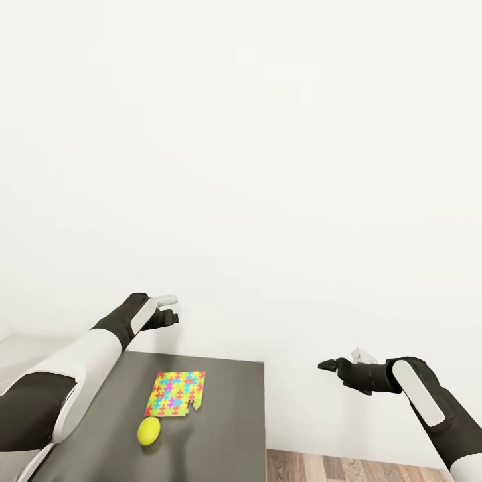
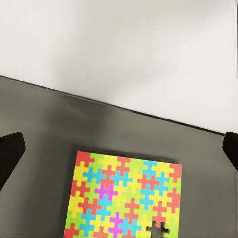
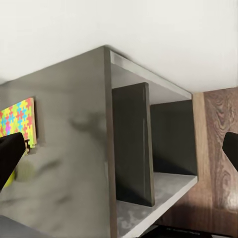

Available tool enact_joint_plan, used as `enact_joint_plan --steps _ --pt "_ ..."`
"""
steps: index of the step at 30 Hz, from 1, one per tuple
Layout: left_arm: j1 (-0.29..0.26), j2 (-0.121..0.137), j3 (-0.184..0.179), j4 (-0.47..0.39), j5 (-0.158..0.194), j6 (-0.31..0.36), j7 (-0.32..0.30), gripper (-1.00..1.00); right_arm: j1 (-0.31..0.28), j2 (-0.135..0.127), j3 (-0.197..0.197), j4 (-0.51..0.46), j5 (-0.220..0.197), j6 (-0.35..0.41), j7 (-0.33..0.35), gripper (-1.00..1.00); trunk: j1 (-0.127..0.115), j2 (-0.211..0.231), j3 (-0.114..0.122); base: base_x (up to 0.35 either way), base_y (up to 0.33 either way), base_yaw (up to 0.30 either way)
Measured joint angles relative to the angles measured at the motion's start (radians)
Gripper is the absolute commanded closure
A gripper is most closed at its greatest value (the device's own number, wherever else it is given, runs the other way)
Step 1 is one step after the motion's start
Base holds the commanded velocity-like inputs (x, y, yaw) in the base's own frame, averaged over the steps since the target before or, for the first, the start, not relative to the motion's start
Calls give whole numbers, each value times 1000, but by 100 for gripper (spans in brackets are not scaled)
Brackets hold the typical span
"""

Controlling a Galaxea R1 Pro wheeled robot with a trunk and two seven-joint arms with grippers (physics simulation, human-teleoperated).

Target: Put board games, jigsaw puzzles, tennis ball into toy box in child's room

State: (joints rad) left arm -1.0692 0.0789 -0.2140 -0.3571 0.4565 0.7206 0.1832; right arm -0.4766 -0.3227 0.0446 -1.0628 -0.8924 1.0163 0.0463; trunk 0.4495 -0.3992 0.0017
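Jigsaw puzzle [image 1: 176, 393] and tennis ball [image 1: 148, 431] on dark desk [image 1: 227, 428], lower left of frame. Left gripper [image 1: 171, 309] and right gripper [image 1: 329, 365] both spread wide, empty.

Matt dark table [image 1: 221, 415], bright puzzle sheet [image 1: 176, 393], wood-plank floor [image 1: 348, 466] at lower right.

The table top, lower centre of the head view, looks smooth with a dull, cloudy sheen — the jigsaw puzzle on it flat and card-like in saturated colours; the tennis ball [image 1: 148, 431] below it soft-looking, matt yellow-green. The wall [image 1: 268, 167] above is plain, smooth white. Arm shells — smooth white and matt black plastic.
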Motion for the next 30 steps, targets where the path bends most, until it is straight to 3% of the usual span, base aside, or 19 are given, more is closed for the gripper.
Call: enact_joint_plan --steps 17,30 --pt "0 0 0 0 1 0 0 -100 0 0 -1 -2 -4 -1 1 -100 0 0 0 10 6 -12" --pt "0 0 0 -1 0 1 -2 -100 0 -3 -2 -2 -7 1 2 -100 0 0 6 0 0 -155"
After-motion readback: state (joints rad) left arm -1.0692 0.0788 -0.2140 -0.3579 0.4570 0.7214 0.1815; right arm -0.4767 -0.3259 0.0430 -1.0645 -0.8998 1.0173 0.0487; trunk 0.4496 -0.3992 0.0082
